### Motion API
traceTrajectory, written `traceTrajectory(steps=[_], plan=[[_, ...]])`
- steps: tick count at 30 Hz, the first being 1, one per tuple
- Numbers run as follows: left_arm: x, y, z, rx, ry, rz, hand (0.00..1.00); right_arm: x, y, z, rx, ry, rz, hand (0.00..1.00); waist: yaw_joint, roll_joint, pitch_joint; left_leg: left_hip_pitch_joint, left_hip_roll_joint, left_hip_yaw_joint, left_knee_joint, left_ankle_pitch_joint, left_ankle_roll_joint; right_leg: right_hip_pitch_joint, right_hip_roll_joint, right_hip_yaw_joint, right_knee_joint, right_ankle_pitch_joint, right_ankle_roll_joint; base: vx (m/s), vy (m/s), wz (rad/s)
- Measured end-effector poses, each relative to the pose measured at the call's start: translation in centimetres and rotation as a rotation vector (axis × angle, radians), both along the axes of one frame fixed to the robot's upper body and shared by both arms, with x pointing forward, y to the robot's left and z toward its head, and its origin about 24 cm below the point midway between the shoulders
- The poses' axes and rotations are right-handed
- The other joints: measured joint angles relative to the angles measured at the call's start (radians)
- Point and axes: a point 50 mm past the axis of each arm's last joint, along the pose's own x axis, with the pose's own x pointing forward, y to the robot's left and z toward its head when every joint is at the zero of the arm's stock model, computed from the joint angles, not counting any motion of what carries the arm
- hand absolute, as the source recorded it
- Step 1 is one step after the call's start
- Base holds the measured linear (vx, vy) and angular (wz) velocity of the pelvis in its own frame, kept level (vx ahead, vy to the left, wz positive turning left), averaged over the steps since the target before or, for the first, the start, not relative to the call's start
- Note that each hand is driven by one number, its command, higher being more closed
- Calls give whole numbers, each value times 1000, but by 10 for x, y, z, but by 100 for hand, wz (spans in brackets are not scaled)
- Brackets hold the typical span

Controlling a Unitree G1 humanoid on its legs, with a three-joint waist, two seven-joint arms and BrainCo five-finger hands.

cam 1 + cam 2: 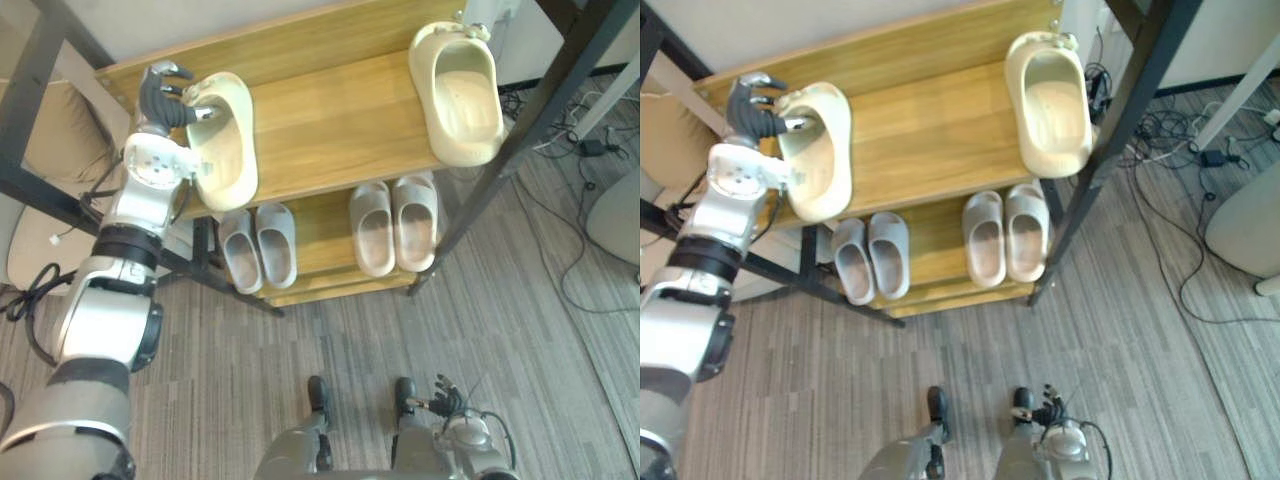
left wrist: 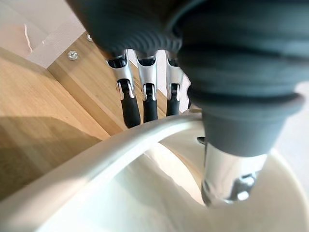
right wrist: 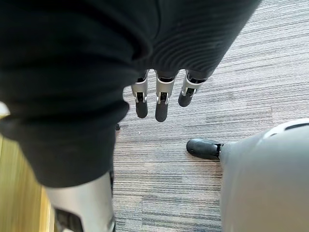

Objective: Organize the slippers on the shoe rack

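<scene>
My left hand [image 1: 165, 97] is open around the rim of the cream foam slipper [image 1: 235, 160] atop the wooden shoe rack [image 1: 330, 130]; my right hand [image 3: 161, 104] hangs slack.

Office or lab room suggested, dressed as home entryway. Grey ribbed carpet [image 1: 500, 330] laid underfoot; cables [image 1: 545, 150] and power adapter [image 1: 592, 147] left loose on it at right. Wooden shoe rack [image 1: 320, 130] on black metal frame set against pale wall [image 1: 200, 20], slippers [image 1: 393, 224] kept on both shelves.
</scene>
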Motion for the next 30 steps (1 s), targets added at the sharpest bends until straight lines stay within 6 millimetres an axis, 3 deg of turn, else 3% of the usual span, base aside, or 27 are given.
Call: traceTrajectory(steps=[17, 30], plan=[[2, -11, 9, 30, -16, -29, 100, 0, -2, 0, 5, -4, -22, 0, -16, 1, 1, 3, -2, -14, 0, 1, 1, 8, -2, -9, 0, 4, 0, 3, 4, 1], [4, -33, 21, 84, -46, -95, 100, 3, -11, 5, -28, -16, 2, 0, -60, 3, 3, 1, -3, 11, 0, 0, 1, -11, -4, 24, 0, 12, 3, 1, 5, -6]])
